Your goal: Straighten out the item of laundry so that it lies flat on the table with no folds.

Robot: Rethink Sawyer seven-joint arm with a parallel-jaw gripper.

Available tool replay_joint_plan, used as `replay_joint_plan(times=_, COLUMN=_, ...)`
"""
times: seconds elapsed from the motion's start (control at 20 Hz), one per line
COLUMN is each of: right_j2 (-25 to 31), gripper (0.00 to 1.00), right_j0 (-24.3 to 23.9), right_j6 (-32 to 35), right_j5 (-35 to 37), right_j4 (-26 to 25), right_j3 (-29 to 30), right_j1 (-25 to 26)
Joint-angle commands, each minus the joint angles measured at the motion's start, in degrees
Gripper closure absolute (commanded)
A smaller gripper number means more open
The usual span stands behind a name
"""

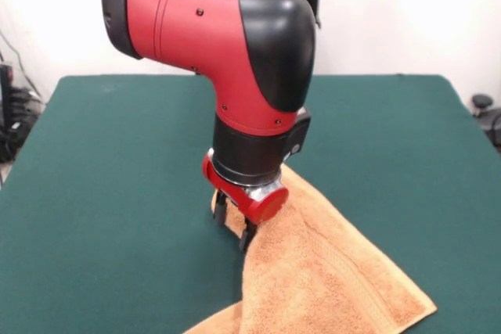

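The light orange-tan towel (329, 271) lies at the near right part of the dark green table (117, 154). It is folded over itself and runs off the bottom edge of the front view. One part of it is pulled up in a peak to my gripper (234, 224). The two black fingers (221, 210) point down with tan cloth between them, so the gripper is shut on the towel's raised edge. The red and black arm (235, 44) comes down from above and hides the towel's top end. A woven band (356, 275) runs across the cloth.
Dark cables and gear (16, 115) sit off the table's left edge. A black object (484, 107) stands off the right edge. Green table top shows to the left of and behind the towel.
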Motion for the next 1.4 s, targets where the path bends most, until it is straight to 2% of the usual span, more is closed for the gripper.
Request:
replay_joint_plan(times=0.05, right_j2=3.11, gripper=0.00, right_j0=2.30, right_j6=9.14, right_j5=8.40, right_j4=2.77, right_j3=4.64, right_j1=1.41)
replay_joint_plan(times=0.4, right_j2=3.84, gripper=0.00, right_j0=2.13, right_j6=9.56, right_j5=6.19, right_j4=3.17, right_j3=5.19, right_j1=2.36)
replay_joint_plan(times=0.9, right_j2=2.53, gripper=0.00, right_j0=4.13, right_j6=12.53, right_j5=12.79, right_j4=4.92, right_j3=2.31, right_j1=1.36)
replay_joint_plan(times=1.15, right_j2=1.01, gripper=0.00, right_j0=7.23, right_j6=17.12, right_j5=8.01, right_j4=6.08, right_j3=4.28, right_j1=2.14)
replay_joint_plan(times=1.4, right_j2=-0.83, gripper=0.00, right_j0=10.22, right_j6=21.18, right_j5=3.42, right_j4=7.87, right_j3=4.28, right_j1=5.10)
